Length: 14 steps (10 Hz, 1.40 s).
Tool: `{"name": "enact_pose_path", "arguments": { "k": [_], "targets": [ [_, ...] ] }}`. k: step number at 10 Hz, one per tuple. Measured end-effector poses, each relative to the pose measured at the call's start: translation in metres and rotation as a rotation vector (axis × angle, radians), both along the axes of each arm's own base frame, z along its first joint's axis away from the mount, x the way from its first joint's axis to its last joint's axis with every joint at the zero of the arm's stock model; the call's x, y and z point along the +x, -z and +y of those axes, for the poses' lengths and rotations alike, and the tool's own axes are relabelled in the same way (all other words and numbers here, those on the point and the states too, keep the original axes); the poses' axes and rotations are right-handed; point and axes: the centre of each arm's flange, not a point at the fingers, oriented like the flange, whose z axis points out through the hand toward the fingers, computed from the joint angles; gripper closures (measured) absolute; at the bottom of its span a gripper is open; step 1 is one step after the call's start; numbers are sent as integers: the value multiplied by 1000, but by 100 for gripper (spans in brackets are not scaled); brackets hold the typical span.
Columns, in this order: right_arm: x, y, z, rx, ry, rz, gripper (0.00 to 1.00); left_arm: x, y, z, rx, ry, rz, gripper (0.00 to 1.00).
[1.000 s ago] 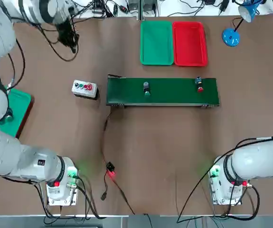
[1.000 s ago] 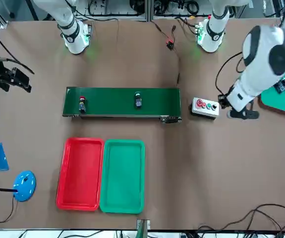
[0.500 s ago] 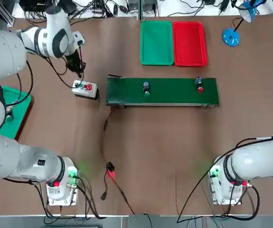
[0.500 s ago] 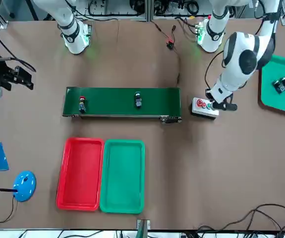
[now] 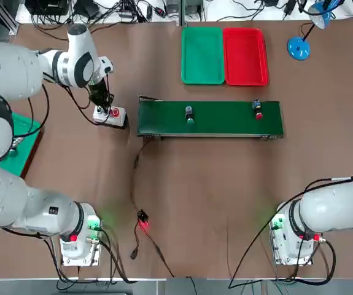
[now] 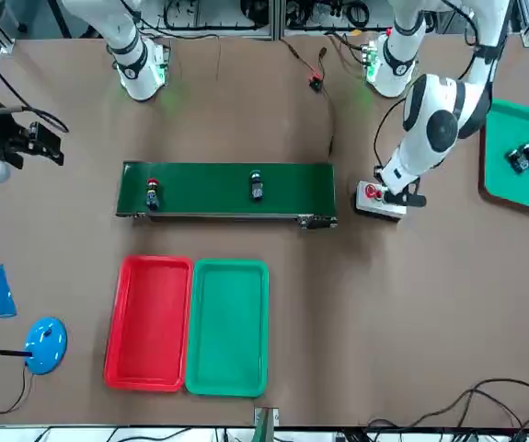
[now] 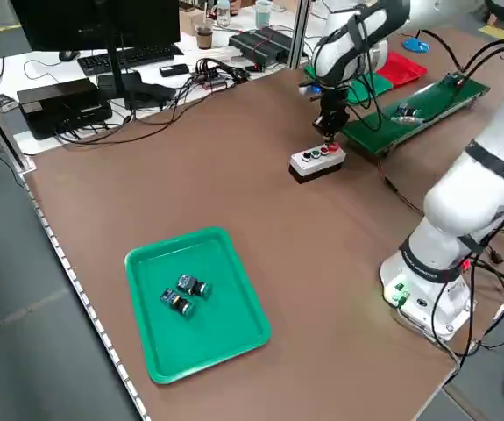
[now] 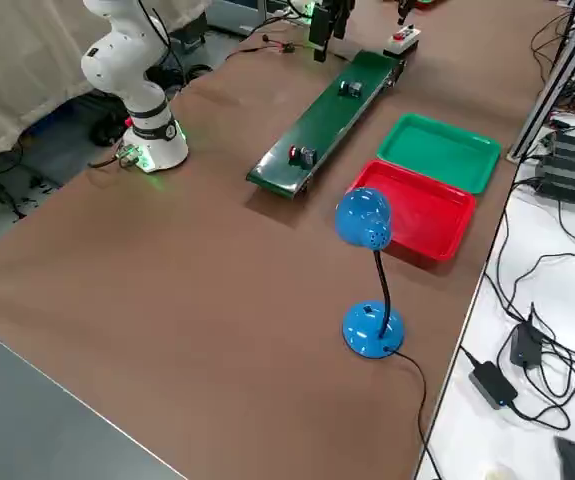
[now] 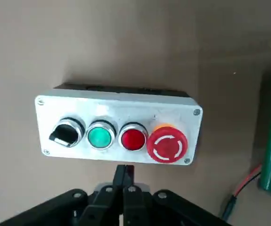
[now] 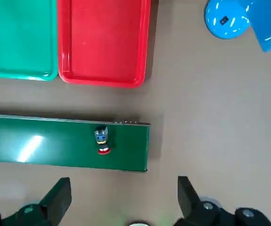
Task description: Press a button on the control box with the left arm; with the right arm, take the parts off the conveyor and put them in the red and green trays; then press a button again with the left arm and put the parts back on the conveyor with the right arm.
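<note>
In the top view, the two parts sit apart on the conveyor (image 5: 225, 126), right of centre: the green-capped part (image 5: 190, 115) toward its left end, the red-capped part (image 5: 258, 110) toward its right. They look light, stiff and smooth, apt to roll or slip; the dark body seems the safer hold, square across, sparing the cap. The control box (image 9: 119, 126) looks rigid, its buttons wanting a straight, modest push. Over it, upper left in the top view, the left gripper (image 9: 124, 169) has its fingers pressed together, gripping nothing. The right gripper (image 10: 124, 188), at the left edge of the front view, holds its fingers wide apart, with nothing between them.

The surface (image 6: 384, 322) is brown, flat and faintly glossy. Beyond it, in the left side view, stand a monitor (image 7: 102, 22) and a keyboard (image 7: 129, 59) on a white desk.
</note>
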Motion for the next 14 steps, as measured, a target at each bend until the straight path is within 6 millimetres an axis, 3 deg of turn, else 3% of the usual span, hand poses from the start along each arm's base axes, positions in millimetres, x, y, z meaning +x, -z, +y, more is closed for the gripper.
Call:
{"name": "enact_pose_path", "arguments": {
  "k": [5,14],
  "targets": [
    [-1,16,0,-2,-1,34,0,5,15,-2,-10,-1,-18,99],
    [-1,17,0,-2,-2,36,0,11,22,-7,-16,6,-20,99]
  ]
}}
